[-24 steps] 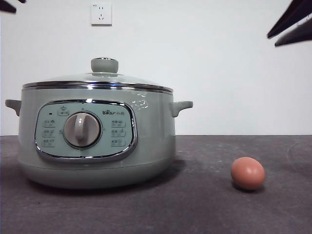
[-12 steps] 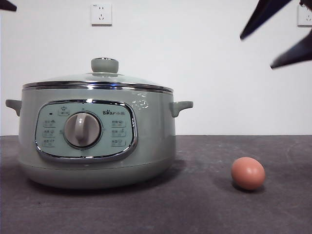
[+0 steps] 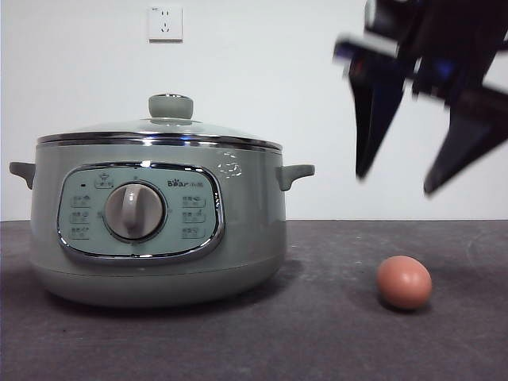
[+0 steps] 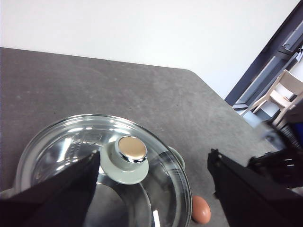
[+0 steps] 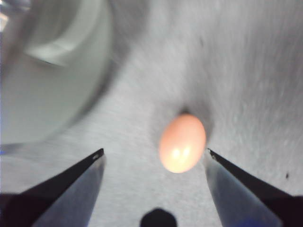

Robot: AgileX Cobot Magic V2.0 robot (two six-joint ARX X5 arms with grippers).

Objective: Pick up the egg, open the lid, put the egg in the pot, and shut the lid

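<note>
while the small reddish-brown oval egg (image 3: 404, 282) lies alone on the dark grey table (image 3: 317, 333), well to the side of the large round sage-green electric pot (image 3: 159, 218), the right hand (image 3: 401, 178) hangs in the air above it, blurred in the front view, its two black jaws spread wide and pointing down with nothing between them. from the right wrist view the egg (image 5: 182, 143) sits on the table between the two spread jaws of that hand (image 5: 154, 156), nearer to one jaw than the other and touching neither; the pot's pale green wall (image 5: 57, 71) shows as a blur at one corner.

the shallow-domed glass lid (image 3: 159, 131) with its chrome rim rests shut on the pot, the stubby sage-green knob (image 3: 170, 105) upright on top. on the pot's front, a chrome-framed panel (image 3: 139, 213) carries a round dial (image 3: 133, 211) and the "bear" logo, and a small handle (image 3: 296, 175) juts from each side. a white wall socket (image 3: 165, 23) sits on the pale wall behind.

the left hand (image 4: 154, 163) hovers high off to the pot's left side, its jaws held wide apart and empty, one of them partly covering the glass beside the knob (image 4: 129, 153) in the left wrist view. the egg (image 4: 201, 209) peeks out just past the lid's rim in that view, and a pale wooden chair (image 4: 284, 97) stands beyond the table's far corner.
</note>
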